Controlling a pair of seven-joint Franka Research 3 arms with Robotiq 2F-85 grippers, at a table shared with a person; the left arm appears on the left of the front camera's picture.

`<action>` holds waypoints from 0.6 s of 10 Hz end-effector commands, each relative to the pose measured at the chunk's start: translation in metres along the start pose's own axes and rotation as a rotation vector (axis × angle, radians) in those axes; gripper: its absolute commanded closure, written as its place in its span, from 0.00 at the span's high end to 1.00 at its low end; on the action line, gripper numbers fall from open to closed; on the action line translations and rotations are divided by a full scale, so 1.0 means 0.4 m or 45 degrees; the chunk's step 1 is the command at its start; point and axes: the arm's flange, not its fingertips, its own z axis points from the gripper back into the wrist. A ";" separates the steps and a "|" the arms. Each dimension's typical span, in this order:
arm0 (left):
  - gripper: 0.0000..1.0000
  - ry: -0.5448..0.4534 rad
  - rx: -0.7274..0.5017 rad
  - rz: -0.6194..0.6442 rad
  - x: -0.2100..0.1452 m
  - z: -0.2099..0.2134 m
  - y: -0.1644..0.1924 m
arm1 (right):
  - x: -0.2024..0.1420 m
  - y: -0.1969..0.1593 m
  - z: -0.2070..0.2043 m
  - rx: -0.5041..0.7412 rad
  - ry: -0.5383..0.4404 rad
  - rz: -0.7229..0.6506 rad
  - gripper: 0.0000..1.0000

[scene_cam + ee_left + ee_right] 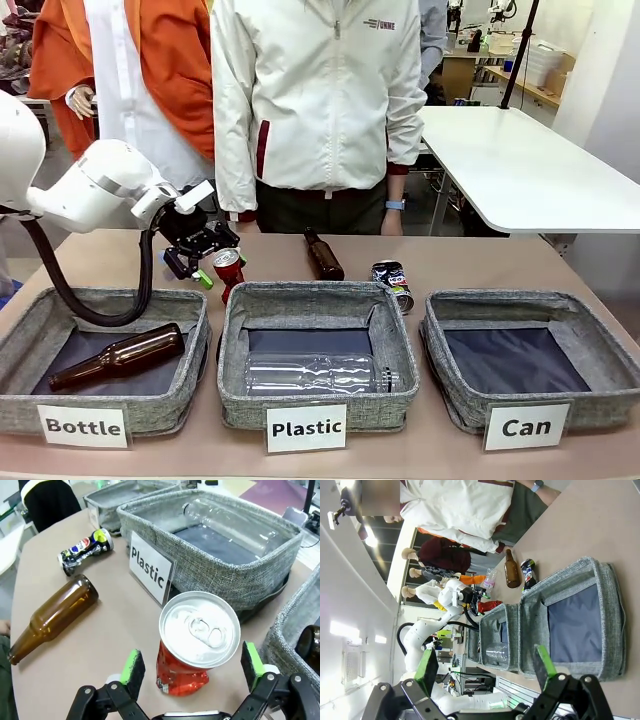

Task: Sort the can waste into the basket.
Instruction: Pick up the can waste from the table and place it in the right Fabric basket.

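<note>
**Left gripper open around red can; Can basket holds no can**

Left gripper (221, 268) is at the far left of the surface (480, 262), just behind the gap between the Bottle basket (110, 297) and the Plastic basket (300, 293). Its jaws are wide. In the left wrist view the green pads (132, 667) stand on either side of the red can (195, 647) with a small gap on each side, no clear contact.

The red can stands upright on the surface, body crumpled, silver top facing up.

The black can (392, 283) lies on its side on the surface, behind the gap between the Plastic basket and the Can basket (520, 299). It is well apart from the left gripper.

The Can basket is near right, and only its dark lining shows inside.

Right gripper (486, 665) has its jaws wide with nothing between them. Its wrist view looks over the Can basket from the right.

- A brown bottle (323, 255) lies on the surface at far centre.
- Another brown bottle (120, 357) lies in the Bottle basket.
- A clear plastic bottle (315, 373) lies in the Plastic basket.
- A person in a white jacket (315, 100) stands at the far side.
</note>
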 end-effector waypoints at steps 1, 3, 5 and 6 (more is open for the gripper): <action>1.00 -0.055 -0.053 -0.028 0.001 -0.003 0.010 | 0.005 0.000 -0.003 0.035 -0.020 0.031 1.00; 1.00 -0.083 -0.106 -0.024 -0.002 -0.018 0.014 | 0.005 0.000 -0.003 0.035 -0.020 0.031 1.00; 1.00 -0.101 -0.093 -0.041 0.001 -0.024 0.016 | 0.005 0.000 -0.003 0.035 -0.020 0.031 1.00; 1.00 -0.105 -0.093 -0.056 0.003 -0.028 0.016 | 0.005 0.000 -0.003 0.035 -0.020 0.031 1.00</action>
